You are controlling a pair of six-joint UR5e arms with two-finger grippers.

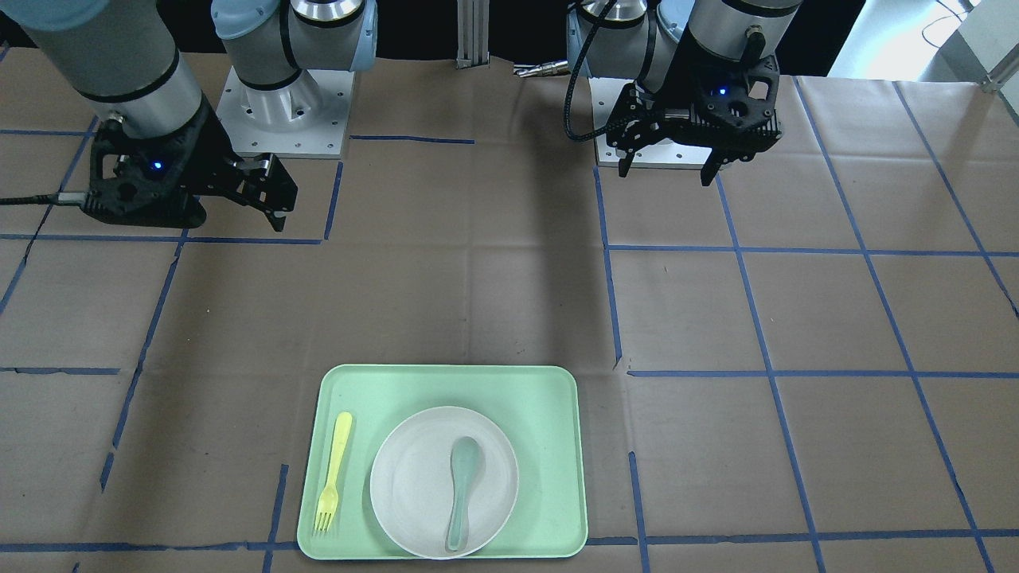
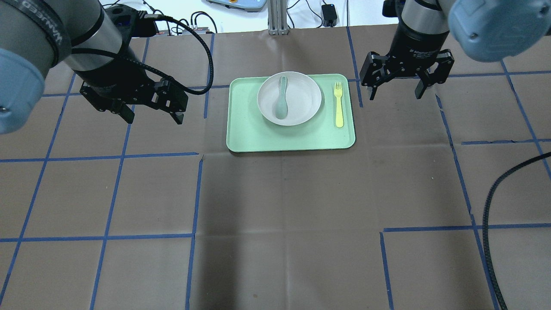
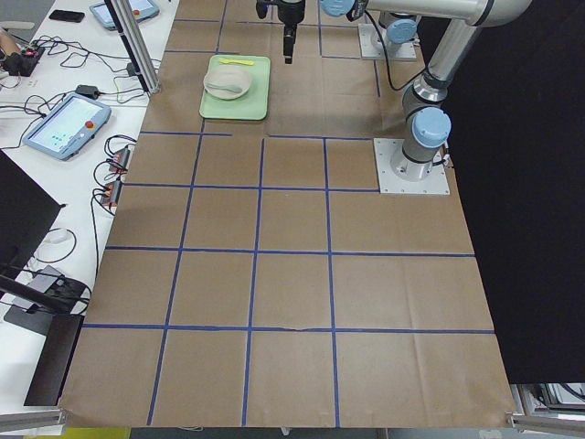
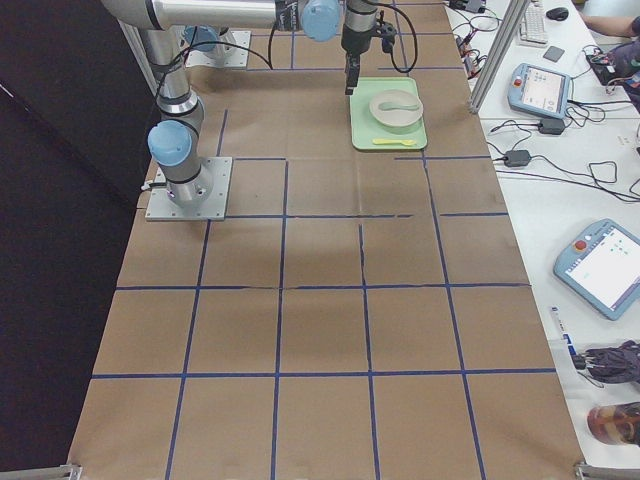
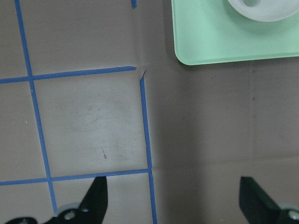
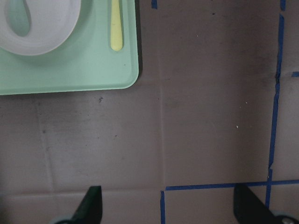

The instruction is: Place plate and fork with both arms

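The off-white plate (image 2: 301, 101) lies on the mint-green tray (image 2: 258, 137) at the far middle of the table, with a grey-green spoon (image 2: 281, 99) in it. The pale-yellow fork (image 2: 338, 105) lies on the tray to the plate's right. My left gripper (image 2: 154, 119) hovers open and empty to the left of the tray. My right gripper (image 2: 394, 95) hovers open and empty to the right of the tray, beside the fork. The left wrist view shows the tray's corner (image 5: 210, 42) and the plate's edge (image 5: 259, 9). The right wrist view shows the fork's handle (image 6: 115, 23) and the plate (image 6: 46, 32).
The table is covered with brown paper marked with a blue tape grid (image 2: 196, 193). The arm bases (image 1: 283, 111) stand at the robot's edge. A black cable (image 2: 495, 206) hangs at the right. Tablets and cables (image 4: 545, 90) lie off the table's far side.
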